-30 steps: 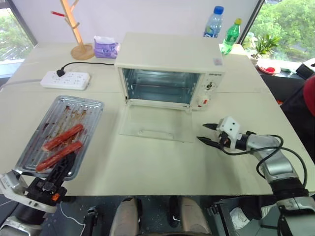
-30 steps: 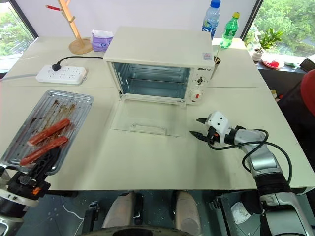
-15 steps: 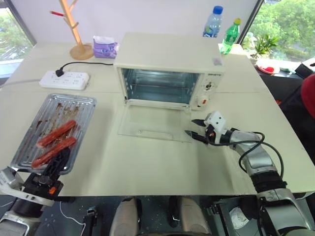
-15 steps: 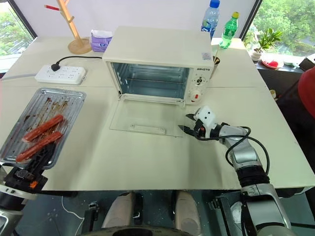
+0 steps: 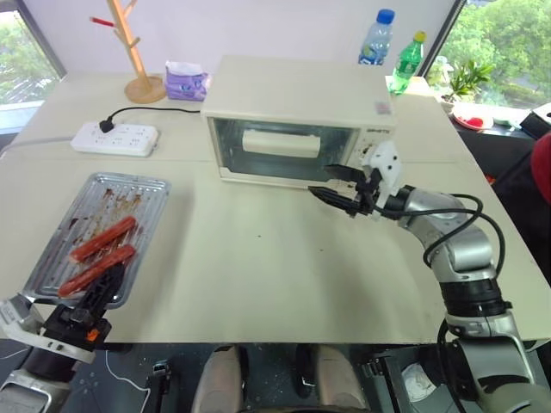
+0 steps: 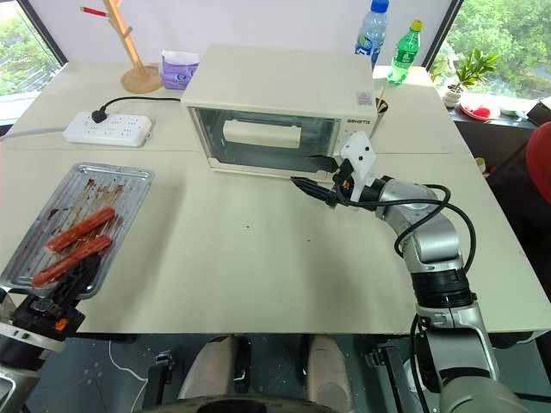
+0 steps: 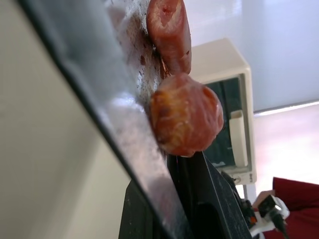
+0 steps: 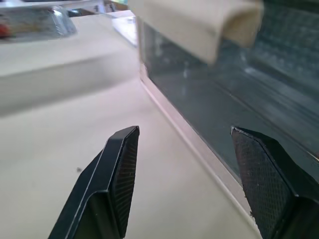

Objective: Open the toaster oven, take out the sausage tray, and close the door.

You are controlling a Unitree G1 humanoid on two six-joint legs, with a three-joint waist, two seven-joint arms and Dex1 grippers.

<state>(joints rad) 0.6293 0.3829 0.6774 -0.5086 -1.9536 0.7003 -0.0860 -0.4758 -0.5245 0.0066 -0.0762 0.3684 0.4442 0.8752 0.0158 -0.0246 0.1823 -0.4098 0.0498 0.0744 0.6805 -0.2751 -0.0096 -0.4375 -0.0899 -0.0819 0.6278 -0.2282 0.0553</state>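
A silver-grey jointed right arm (image 5: 456,249) trailing black cables ends in a white block and a right gripper (image 5: 331,182) with black fingers (image 8: 117,172) faced with ribbed pads.

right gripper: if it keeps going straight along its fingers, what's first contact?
Most likely the door of the toaster oven: the open right gripper points across its shut glass front, below the bar handle. Depth is unclear; it could pass just in front.

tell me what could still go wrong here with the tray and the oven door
The sausage tray is raised at its near edge, with the shut left pincer on its rim; a careless release could tip it. The open right pincer sits right at the door, so a sideways swing might knock the glass or handle.
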